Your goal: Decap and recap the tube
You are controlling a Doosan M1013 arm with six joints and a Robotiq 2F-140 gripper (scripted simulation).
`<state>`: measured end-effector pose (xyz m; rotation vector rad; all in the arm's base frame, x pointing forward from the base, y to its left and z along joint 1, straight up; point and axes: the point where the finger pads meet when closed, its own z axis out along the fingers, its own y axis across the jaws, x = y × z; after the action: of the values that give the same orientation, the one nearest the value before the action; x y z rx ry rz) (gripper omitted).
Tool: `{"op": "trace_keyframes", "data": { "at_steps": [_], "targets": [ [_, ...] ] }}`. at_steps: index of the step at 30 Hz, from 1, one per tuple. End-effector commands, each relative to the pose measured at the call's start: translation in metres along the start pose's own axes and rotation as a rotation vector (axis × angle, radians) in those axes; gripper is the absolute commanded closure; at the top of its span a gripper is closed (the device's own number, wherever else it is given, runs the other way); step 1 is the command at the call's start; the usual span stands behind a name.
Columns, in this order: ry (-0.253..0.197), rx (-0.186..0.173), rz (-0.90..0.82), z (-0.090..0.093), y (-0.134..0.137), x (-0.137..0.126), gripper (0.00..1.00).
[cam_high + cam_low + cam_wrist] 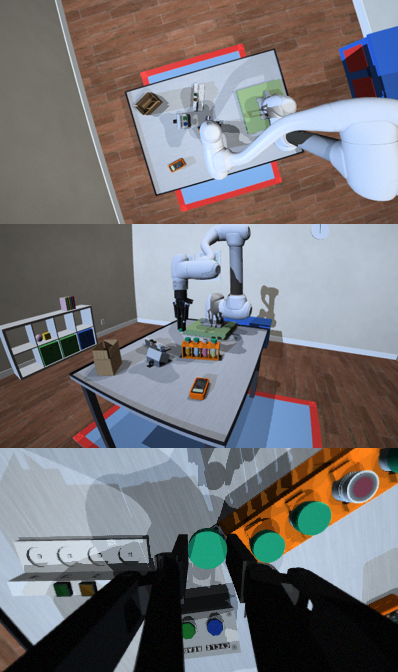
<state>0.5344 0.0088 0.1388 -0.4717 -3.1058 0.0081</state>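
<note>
My gripper [207, 548] is shut on a green cap [207, 548] and holds it in the air, above the table beside the end of the orange tube rack [300, 503]. In the exterior view the gripper [181, 327] hangs to the left of and above the rack [200, 350]. One tube [356, 487] stands open and shows pink liquid; the other tubes I see carry green caps [310, 517]. The white cap tray [80, 563] with its empty nests lies to the left, both lamps dark. The key housing [207, 633] with the green key [188, 630] and the blue key [215, 626] is below the fingers.
A cardboard box [106, 357] stands at the table's left end. An orange multimeter [199, 388] lies near the front edge. A green board [210, 329] lies at the back by the arm's base. The arm's wrist [211, 133] hides the rack from above.
</note>
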Motion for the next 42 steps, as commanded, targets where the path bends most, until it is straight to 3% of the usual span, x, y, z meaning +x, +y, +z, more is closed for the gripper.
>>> {"op": "trace_keyframes", "data": {
  "at_steps": [1,9,11,21,31,42],
  "targets": [
    [-0.001,-0.009,-0.003,-0.001,-0.032,-0.011,0.70],
    [0.000,-0.008,-0.004,-0.001,-0.096,-0.033,0.70],
    [0.000,-0.008,-0.004,-0.001,-0.096,-0.033,0.70],
    [0.002,-0.007,-0.004,-0.001,-0.176,-0.057,0.70],
    [-0.001,-0.005,-0.004,0.000,-0.177,-0.057,0.70],
    [0.001,-0.006,-0.004,0.058,-0.177,-0.055,0.70]
  ]
}}
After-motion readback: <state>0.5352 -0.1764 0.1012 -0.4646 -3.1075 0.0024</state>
